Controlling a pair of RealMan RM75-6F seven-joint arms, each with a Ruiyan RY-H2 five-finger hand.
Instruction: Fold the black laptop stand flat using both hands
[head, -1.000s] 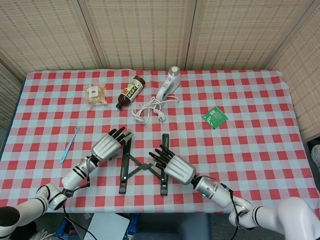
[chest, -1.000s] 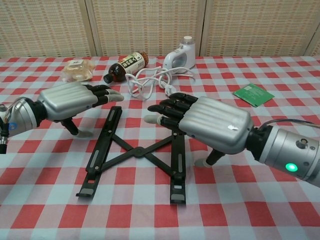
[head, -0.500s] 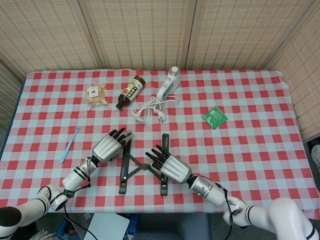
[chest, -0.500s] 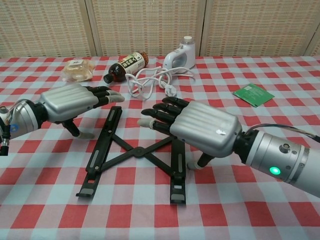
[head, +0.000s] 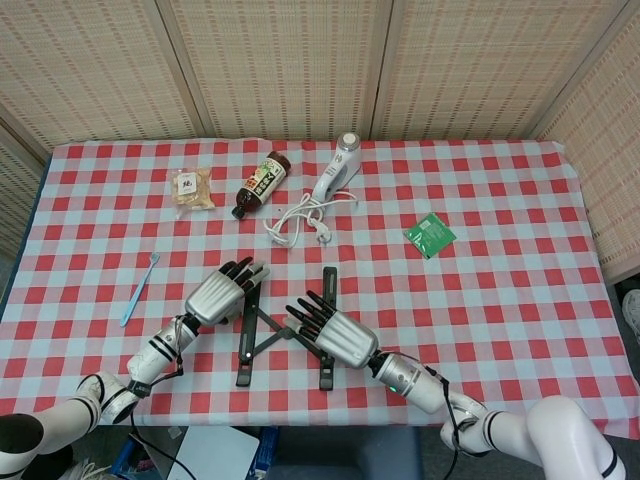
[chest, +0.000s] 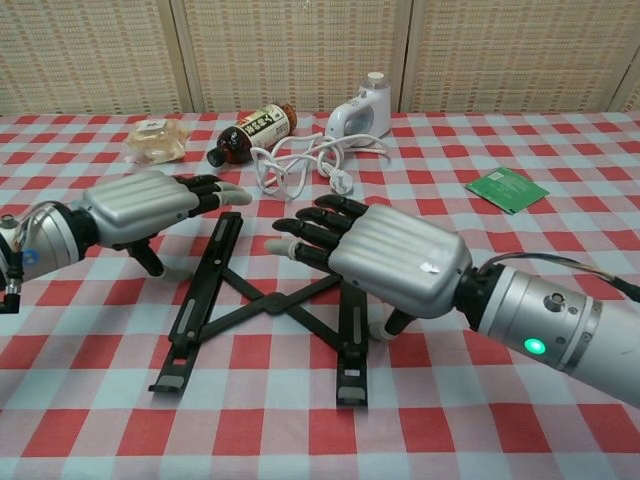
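The laptop stand (chest: 262, 305) lies spread at the table's six o'clock, so each empty, fingers-apart hand, left (chest: 150, 205) and right (chest: 385, 260) (neither gripping yet), should press its rail inward together, evenly.

Checked table (head: 520, 300) carries stand (head: 285, 332), bottle (head: 261, 184), toothbrush (head: 139, 288), packet (head: 429, 235).

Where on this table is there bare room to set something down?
Bare cloth fills the right end beyond the green packet, and the left strip between the blue toothbrush and snack bag. Crowded: the laptop stand under both robot hands, and the bottle, white appliance and its cord behind.
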